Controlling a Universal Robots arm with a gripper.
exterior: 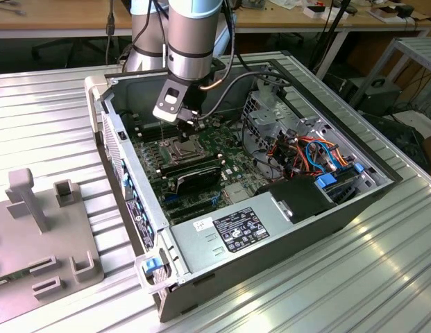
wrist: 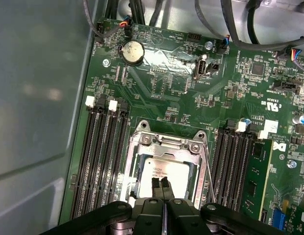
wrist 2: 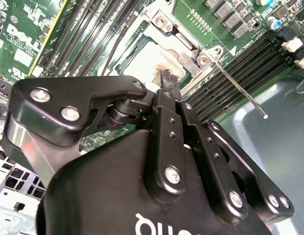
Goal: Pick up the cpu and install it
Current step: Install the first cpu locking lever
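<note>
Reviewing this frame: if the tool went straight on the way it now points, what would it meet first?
Most likely the silver top of the cpu, which lies in the socket frame directly under the tool; the gap between them is unclear.

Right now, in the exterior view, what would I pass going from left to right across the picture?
Grey stand with slots → the robot's gripper, hanging inside the open computer case → bundle of orange and blue cables.
</note>
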